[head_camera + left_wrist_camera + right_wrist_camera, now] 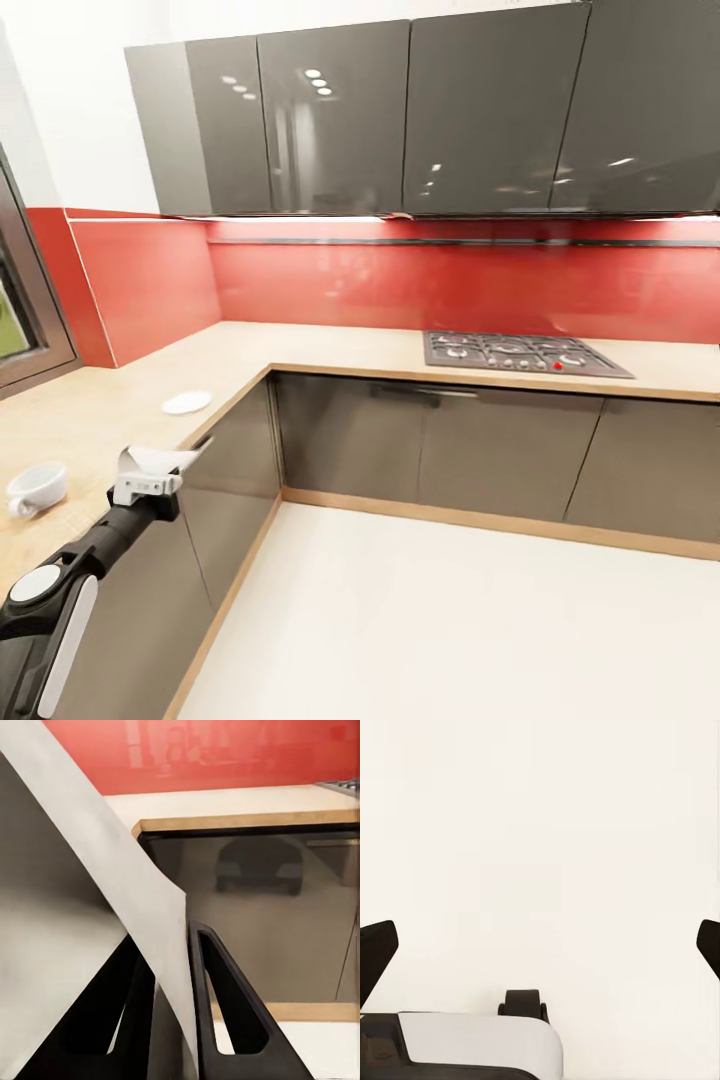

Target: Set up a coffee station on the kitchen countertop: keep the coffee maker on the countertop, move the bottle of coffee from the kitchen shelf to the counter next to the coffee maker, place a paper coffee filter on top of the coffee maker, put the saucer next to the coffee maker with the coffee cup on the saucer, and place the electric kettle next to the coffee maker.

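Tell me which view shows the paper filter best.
The left wrist view: the filter sits large and close, pinched between the left claw's fingers. The head view shows it small at that claw. The right wrist view faces pale floor.

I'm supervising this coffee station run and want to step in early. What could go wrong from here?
The left hand pinches a thin paper coffee filter by one edge; it could slip or crumple in transit. The coffee cup lies near the kitchen countertop edge beside that arm, so a swing might knock it off. The saucer also sits close to the edge.
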